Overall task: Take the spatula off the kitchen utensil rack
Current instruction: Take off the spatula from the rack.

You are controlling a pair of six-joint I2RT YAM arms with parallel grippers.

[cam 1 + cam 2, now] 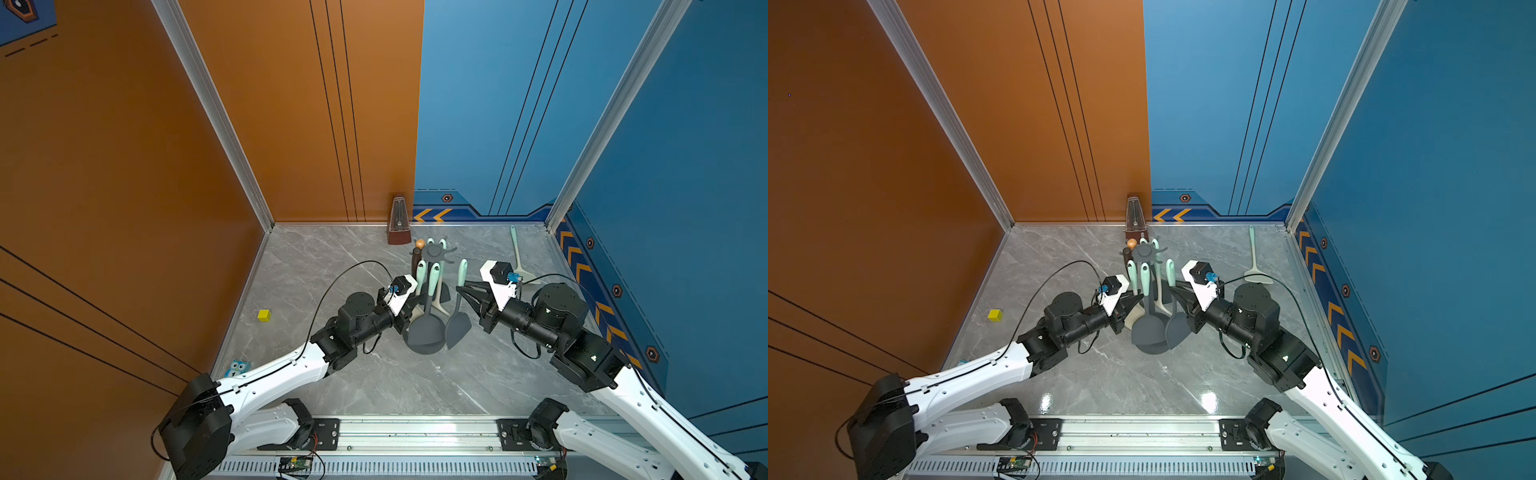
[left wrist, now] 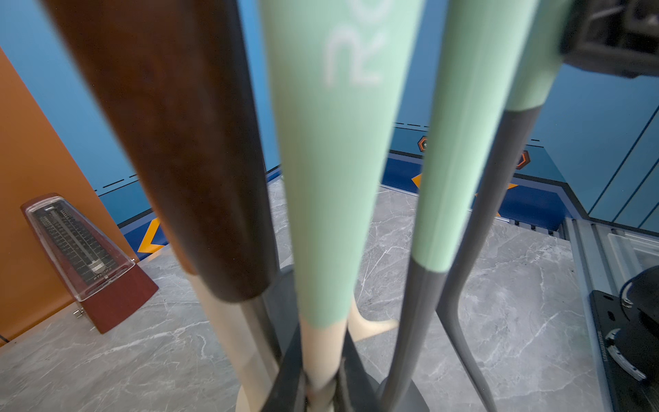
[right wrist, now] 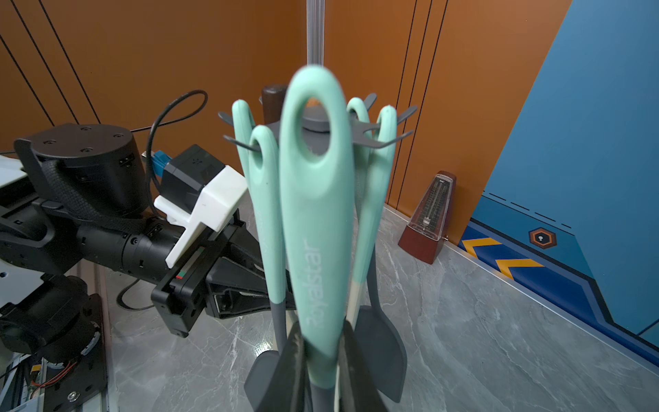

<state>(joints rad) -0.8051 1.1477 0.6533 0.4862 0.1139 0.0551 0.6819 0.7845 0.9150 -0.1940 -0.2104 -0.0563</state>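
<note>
My right gripper (image 3: 322, 372) is clenched on the spatula (image 1: 458, 329), pinching the low end of its mint handle where the grey neck begins. My right wrist camera shows that pinch close up, with the word Royalstar along the handle, but the blade falls outside its frame. Only the top views show the dark grey blade, hanging just beside the ladle (image 1: 426, 332). They also put the handle's loop just beside the prong tips of the kitchen utensil rack (image 1: 434, 252); whether it hangs on one I cannot tell.

My left gripper (image 2: 321, 387) is clenched too, on the pale shaft of the cream-necked utensil (image 2: 331, 178) that hangs at the rack. Only my left wrist camera shows my fingers flanking that shaft; from above, the crowded handles make the pinch hard to read. That camera also shows a dark wooden handle (image 2: 171, 142) hanging close by.

The rack stands upright between my two grippers on the grey marble table (image 1: 332, 282), in front of the metronome (image 1: 399, 224). My right wrist camera shows its crown with mint loops hooked over the prongs.

Only the top views take in the cream turner (image 1: 519, 257) lying flat near the blue wall, the yellow cube (image 1: 264, 315) and the small owl figure (image 1: 237, 368).
</note>
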